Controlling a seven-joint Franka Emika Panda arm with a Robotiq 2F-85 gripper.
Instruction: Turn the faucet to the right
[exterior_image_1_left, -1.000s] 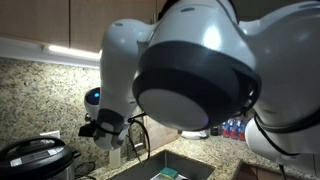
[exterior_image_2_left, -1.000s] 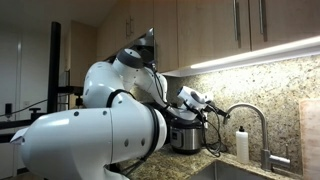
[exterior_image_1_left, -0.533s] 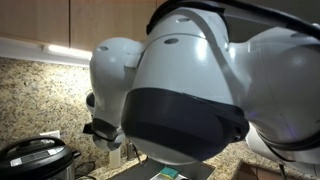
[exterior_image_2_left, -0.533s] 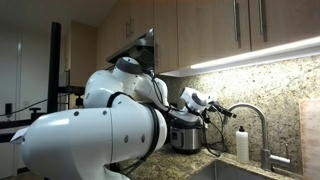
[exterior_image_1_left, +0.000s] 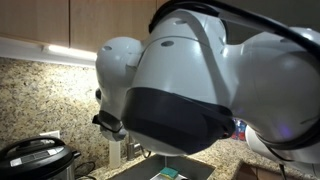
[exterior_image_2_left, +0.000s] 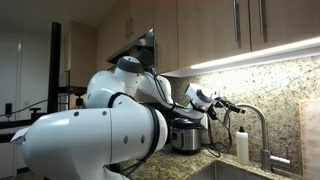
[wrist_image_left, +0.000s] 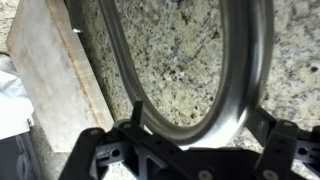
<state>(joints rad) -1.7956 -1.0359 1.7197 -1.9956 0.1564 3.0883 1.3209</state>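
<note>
The faucet (exterior_image_2_left: 263, 128) is a slim silver gooseneck standing at the sink's back, its arch curving down toward the left. In the wrist view the faucet's arch (wrist_image_left: 246, 70) fills the picture as a metal loop in front of speckled granite. My gripper (exterior_image_2_left: 230, 104) has reached the spout end of the arch. Seen from the wrist, my gripper (wrist_image_left: 198, 110) is open, with one dark finger (wrist_image_left: 137, 108) on each side of the bend. I cannot tell whether they touch the metal. In an exterior view the arm hides the faucet, and the gripper (exterior_image_1_left: 108, 123) shows only partly.
A white soap bottle (exterior_image_2_left: 241, 147) stands just left of the faucet's base. A rice cooker (exterior_image_2_left: 185, 135) sits on the counter behind the arm. A pale board (wrist_image_left: 50, 75) leans on the granite backsplash. The sink (exterior_image_1_left: 165, 171) lies below.
The gripper has moved sideways toward the faucet, from near the rice cooker to the arch's spout end. Its jaws stayed open.
</note>
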